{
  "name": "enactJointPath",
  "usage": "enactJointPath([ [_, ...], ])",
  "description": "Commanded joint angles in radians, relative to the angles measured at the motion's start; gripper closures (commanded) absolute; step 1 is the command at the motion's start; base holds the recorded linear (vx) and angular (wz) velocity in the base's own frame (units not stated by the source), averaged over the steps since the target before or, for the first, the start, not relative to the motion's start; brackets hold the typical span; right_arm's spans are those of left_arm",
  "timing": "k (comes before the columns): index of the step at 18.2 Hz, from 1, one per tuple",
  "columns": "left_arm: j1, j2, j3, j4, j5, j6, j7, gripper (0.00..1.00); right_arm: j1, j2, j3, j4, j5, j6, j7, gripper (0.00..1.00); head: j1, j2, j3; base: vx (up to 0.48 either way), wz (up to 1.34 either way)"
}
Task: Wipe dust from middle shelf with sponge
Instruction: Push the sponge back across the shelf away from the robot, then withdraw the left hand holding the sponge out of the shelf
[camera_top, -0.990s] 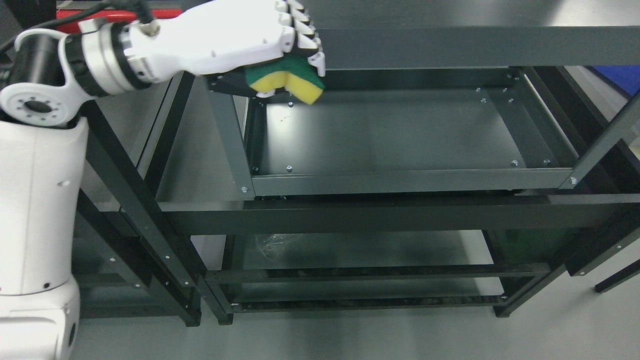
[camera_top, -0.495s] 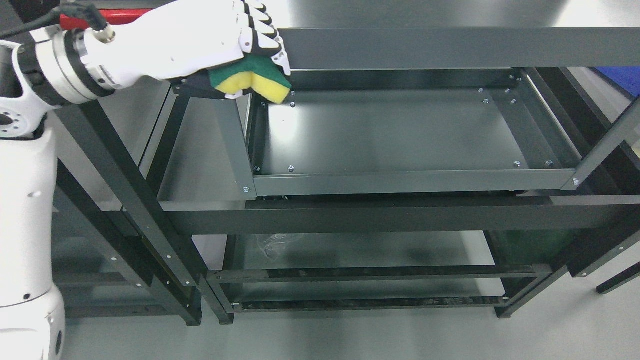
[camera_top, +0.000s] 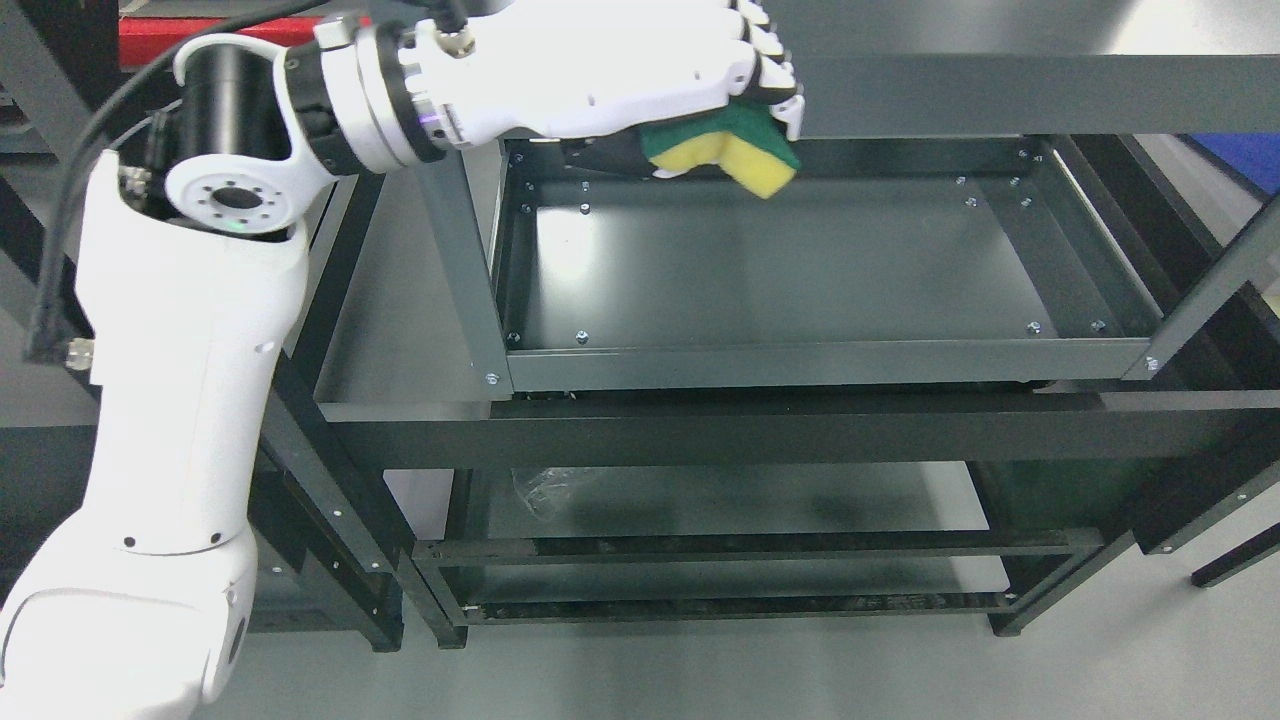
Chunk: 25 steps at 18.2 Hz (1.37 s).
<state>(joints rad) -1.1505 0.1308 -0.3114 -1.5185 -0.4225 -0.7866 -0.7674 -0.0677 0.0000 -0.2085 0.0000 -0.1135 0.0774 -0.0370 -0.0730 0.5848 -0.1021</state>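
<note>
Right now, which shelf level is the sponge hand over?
The middle shelf, the lit tray with screws round its rim. The left hand holds the sponge over its back edge, under the top rail; the bottom shelf lies far below.

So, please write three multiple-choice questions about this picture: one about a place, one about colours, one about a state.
1. Where is the sponge?
A. over the back of the middle shelf
B. on the floor
C. on the bottom shelf

2. Which colours has the sponge?
A. red and white
B. green and yellow
C. all blue

3. What is the left hand doing?
A. hanging open
B. gripping a shelf post
C. holding the sponge

Answers: 1 A, it shows at the shelf's rear edge; 2 B, green layer above yellow foam; 3 C, its fingers are closed over the sponge.
</note>
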Motion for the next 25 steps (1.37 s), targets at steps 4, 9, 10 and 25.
enactJointPath([
  [4, -0.109, -0.113, -0.480, 0.044, -0.050, 0.017, 0.201, 1.00, 0.000, -0.017, 0.000, -0.017, 0.000, -0.001, 0.000, 0.00, 0.0000, 0.000, 0.000, 0.000, 0.00],
  [9, -0.146, -0.113, -0.658, 0.047, -0.047, 0.283, 0.456, 1.00, 0.000, -0.017, 0.000, -0.017, 0.000, -0.001, 0.000, 0.00, 0.0000, 0.000, 0.000, 0.000, 0.00],
  [10, -0.146, -0.113, -0.690, 0.047, -0.042, 0.297, 0.471, 1.00, -0.001, -0.017, 0.000, -0.017, 0.000, -0.001, 0.000, 0.00, 0.0000, 0.000, 0.000, 0.000, 0.00],
  [25, 0.561, -0.113, -0.447, 0.101, 0.036, 0.346, 0.728, 0.99, 0.000, -0.017, 0.000, -0.017, 0.000, -0.001, 0.000, 0.00, 0.0000, 0.000, 0.000, 0.000, 0.00],
])
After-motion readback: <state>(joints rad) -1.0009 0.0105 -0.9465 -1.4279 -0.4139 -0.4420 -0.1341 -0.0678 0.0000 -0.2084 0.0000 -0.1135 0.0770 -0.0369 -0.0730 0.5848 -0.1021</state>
